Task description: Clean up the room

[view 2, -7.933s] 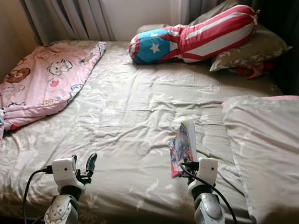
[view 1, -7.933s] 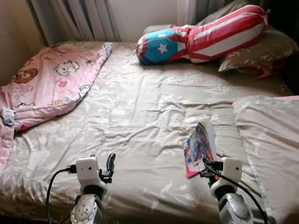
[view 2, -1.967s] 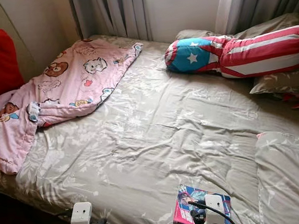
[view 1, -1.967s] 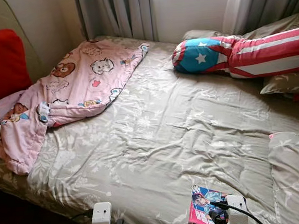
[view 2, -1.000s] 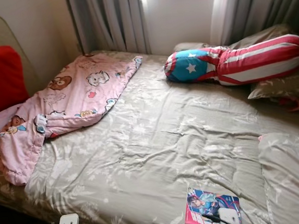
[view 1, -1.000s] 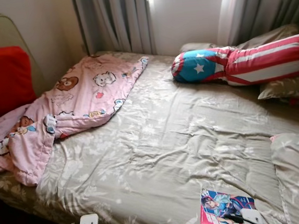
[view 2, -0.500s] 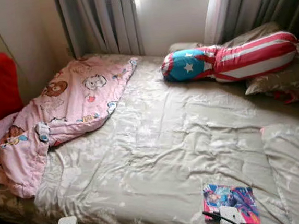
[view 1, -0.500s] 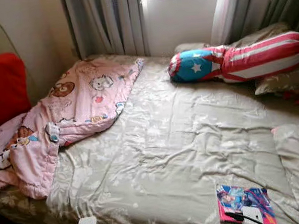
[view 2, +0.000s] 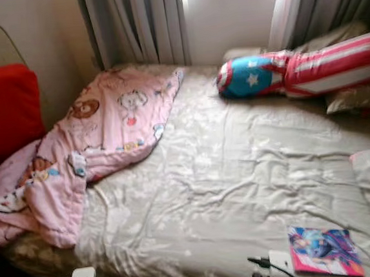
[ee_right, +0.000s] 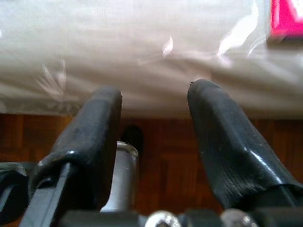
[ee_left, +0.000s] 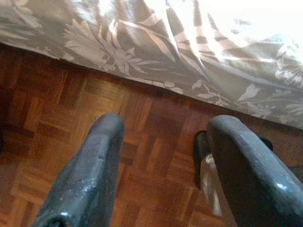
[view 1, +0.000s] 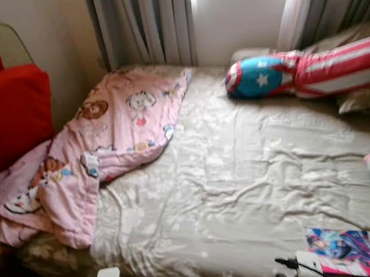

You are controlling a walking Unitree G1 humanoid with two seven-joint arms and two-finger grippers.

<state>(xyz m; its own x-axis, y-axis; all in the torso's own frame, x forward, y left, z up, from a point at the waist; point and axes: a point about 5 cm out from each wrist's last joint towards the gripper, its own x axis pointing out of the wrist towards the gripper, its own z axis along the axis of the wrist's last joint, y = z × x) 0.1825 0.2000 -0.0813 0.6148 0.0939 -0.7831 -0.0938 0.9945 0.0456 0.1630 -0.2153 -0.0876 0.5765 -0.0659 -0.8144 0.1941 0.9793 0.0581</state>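
Grey curtains (view 1: 142, 22) and red cushion (view 1: 11, 115) beside bed.

A home bedroom: a wide bed under a grey-beige leaf-print quilt (view 1: 253, 171), a pink cartoon-bear blanket (view 1: 89, 153) rumpled at left, grey curtains (view 1: 143, 25) at the far window.

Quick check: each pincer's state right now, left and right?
Left pincer: open, holding nothing, over the wooden floor at the bed's edge.
Right pincer: open, holding nothing, beside the bed; the comic book lies on the bedspread.
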